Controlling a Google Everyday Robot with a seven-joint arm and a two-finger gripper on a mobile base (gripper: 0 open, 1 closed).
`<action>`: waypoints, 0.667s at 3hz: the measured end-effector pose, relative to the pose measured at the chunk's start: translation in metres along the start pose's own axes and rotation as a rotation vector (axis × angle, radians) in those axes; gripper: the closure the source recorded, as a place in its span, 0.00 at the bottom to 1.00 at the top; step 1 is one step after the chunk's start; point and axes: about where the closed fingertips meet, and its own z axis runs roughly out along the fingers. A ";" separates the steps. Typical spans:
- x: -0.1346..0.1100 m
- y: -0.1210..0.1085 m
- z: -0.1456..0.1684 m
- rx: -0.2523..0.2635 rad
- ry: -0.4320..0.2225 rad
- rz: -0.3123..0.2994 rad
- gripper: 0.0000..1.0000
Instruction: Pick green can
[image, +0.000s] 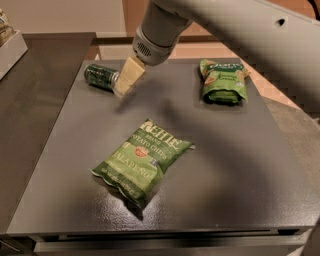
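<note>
The green can (100, 76) lies on its side at the back left of the dark table (240, 165), dark green with pale markings and a silver end facing right. My gripper (121, 87) hangs from the grey arm that comes in from the upper right. Its pale fingers (129, 76) point down and left, with the tips right beside the can's right end, partly covering it.
A flat green Kettle chip bag (142, 162) lies in the middle of the table. A smaller green snack bag (223, 81) lies at the back right. A white bin edge (10, 47) stands on the counter at far left.
</note>
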 end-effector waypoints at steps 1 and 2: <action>-0.022 -0.004 0.022 0.025 -0.029 0.016 0.00; -0.041 -0.005 0.041 0.029 -0.070 0.011 0.00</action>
